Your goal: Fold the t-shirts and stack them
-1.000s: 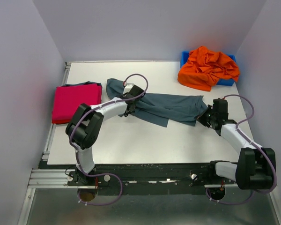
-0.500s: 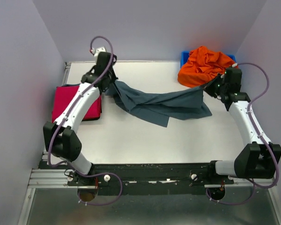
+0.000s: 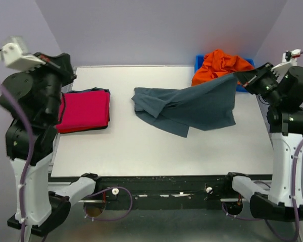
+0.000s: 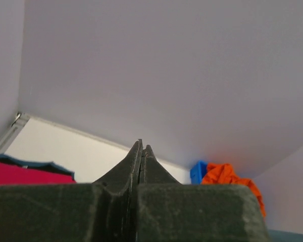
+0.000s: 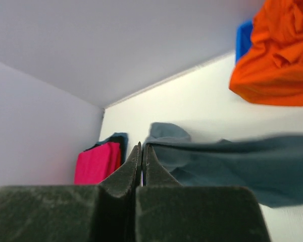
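Slate grey-blue t-shirt partly on surface, right corner lifted by closed right hand, apparently pinched. Left hand shut, empty, held high. Step: spreading before fold. Next: left corner to be regrasped, shirt laid flat.

L arm & R arm up high, L gripper shut empty, R gripper pinching grey-blue t-shirt corner.
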